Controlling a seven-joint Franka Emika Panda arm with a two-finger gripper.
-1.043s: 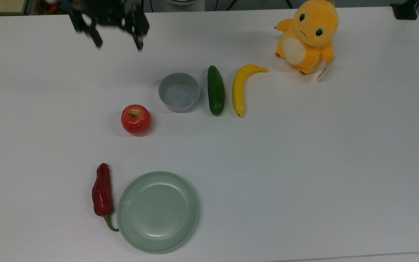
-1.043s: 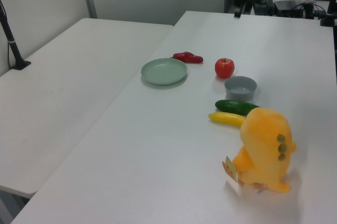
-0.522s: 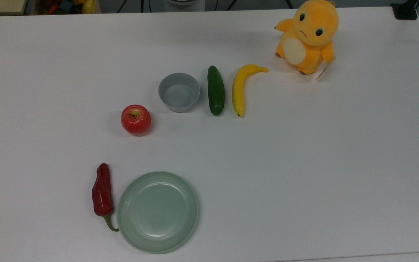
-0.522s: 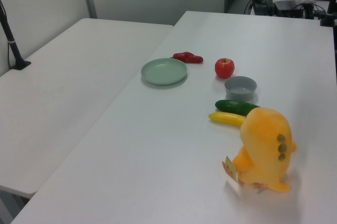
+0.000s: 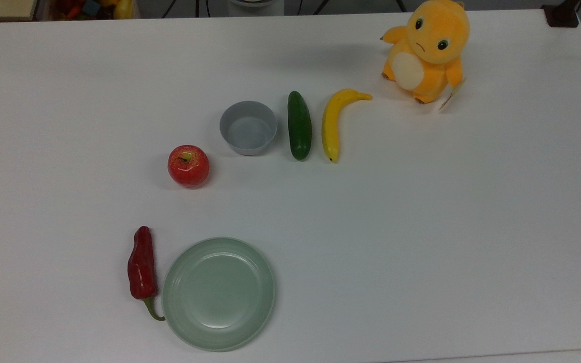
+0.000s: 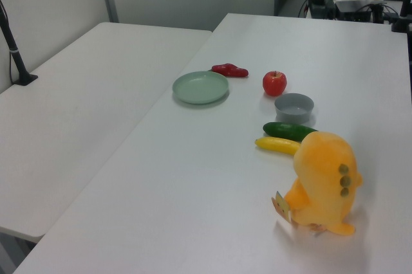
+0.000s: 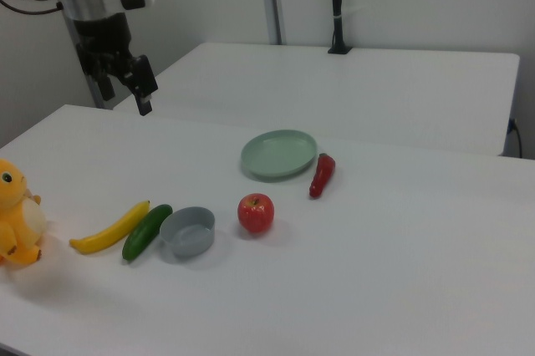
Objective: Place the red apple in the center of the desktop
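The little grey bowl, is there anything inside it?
Empty. The top view looks straight into the grey bowl and shows just its bare bottom.

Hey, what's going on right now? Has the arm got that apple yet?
Gripper raised at table edge, empty. Red apple loose on the desktop, beside grey bowl. Nothing blocking it.

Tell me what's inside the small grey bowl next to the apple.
Nothing: the grey bowl is empty, its bare bottom showing in the top view. The apple sits outside it on the table. What is under the bowl is hidden.
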